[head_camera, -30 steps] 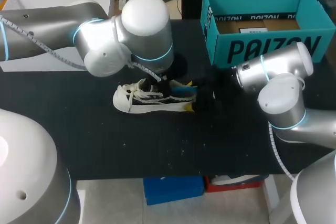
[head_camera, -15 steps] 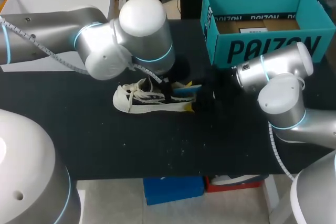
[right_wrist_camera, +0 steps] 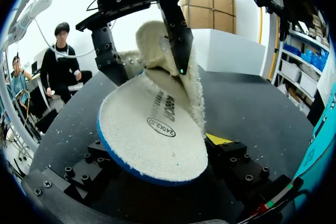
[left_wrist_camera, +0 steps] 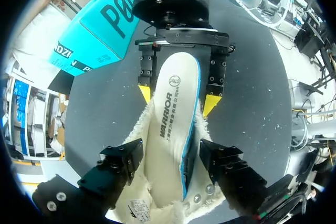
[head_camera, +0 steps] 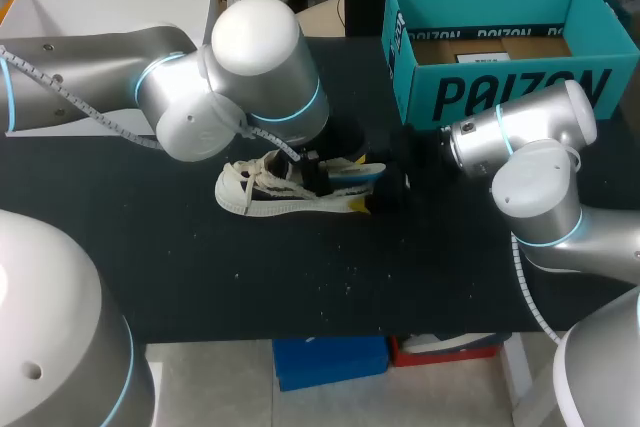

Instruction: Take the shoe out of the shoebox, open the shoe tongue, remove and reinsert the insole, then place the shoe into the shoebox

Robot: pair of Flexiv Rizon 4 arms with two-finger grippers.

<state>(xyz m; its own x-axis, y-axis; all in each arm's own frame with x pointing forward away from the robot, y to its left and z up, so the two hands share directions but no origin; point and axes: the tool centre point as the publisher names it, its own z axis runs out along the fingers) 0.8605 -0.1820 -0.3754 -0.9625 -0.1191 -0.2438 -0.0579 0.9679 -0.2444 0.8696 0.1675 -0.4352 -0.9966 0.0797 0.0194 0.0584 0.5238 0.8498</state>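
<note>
In the head view the left arm (head_camera: 255,57) covers most of the left gripper (head_camera: 312,173) and the middle of the shoe (head_camera: 250,192), while the right gripper (head_camera: 368,185) at the heel is a dark shape on the dark table (head_camera: 200,267) (its outline hard to trace there). In the right wrist view the insole (right_wrist_camera: 152,129) lies over the right gripper, leaving one yellow tip (right_wrist_camera: 218,139) showing, and in the left wrist view the shoe's toe end is cut off by the black rim

Left arm (head_camera: 255,57) shifts a bit left and back. Insole (head_camera: 360,169) comes further out of the shoe (head_camera: 262,192) heel toward right gripper (left_wrist_camera: 177,99); more white top shows.
</note>
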